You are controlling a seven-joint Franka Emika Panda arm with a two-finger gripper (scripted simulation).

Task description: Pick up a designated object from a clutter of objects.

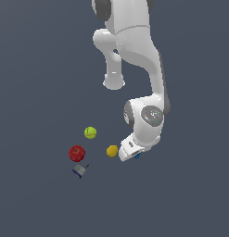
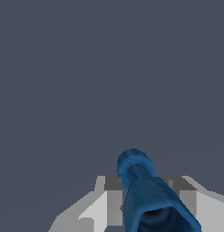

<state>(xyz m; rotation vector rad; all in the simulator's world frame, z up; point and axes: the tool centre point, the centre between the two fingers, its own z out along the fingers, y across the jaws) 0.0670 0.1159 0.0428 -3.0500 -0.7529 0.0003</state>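
Blue bolt clamped between gripper jaws | lemon just beside gripper | apple, green ball, grey block farther off

A flat, uniform dark grey-blue floor carries the scene; no edge, seam or texture is visible in either view. Four small items lie directly on it, placed here relative to the red apple. The yellow-green ball lies near the apple, farther from the camera and toward the exterior view's right. The yellow lemon lies level with the apple, toward the exterior view's right, apart from it. The grey-blue block lies just beside the apple on the camera side, tilted, its blue edge lowest; whether the two touch cannot be told.
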